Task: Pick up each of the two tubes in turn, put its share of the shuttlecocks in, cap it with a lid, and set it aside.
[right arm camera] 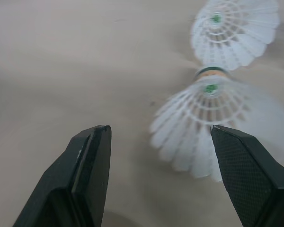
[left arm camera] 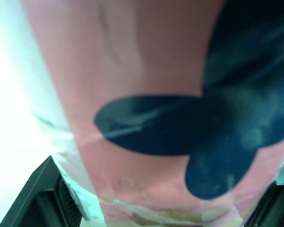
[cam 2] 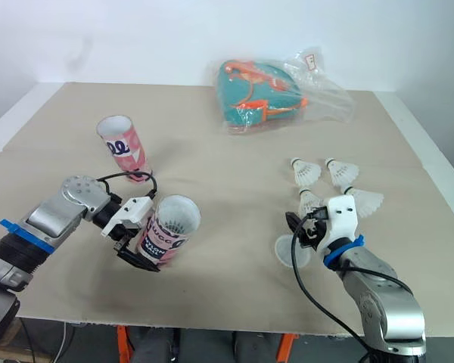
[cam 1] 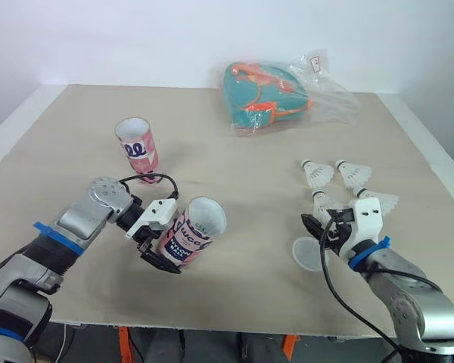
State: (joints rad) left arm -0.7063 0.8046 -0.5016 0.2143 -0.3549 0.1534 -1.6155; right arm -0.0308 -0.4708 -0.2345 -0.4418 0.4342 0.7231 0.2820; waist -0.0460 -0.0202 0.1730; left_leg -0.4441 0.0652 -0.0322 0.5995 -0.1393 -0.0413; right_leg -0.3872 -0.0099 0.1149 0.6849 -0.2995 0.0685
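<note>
My left gripper is clamped on the lower body of a pink printed tube. The tube leans with its open mouth up and toward the middle of the table. I can't tell from the head views whether its base touches the board. It sits close to the front edge, so there is little room on that side.

The second pink tube stands upright further back on the left, well apart from the held one, with its mouth open.

My right gripper is spread wide and holds nothing, low over the table near the front right. One white shuttlecock lies just ahead of its fingertips, closer to one finger than the other. The four shuttlecocks cluster together on the right, clear of the right edge. A clear lid lies flat just beside the right gripper, on the front-edge side.

A wide bare stretch of board runs between the held tube and the shuttlecocks. A plastic bag holding something teal and orange lies by the far edge.
</note>
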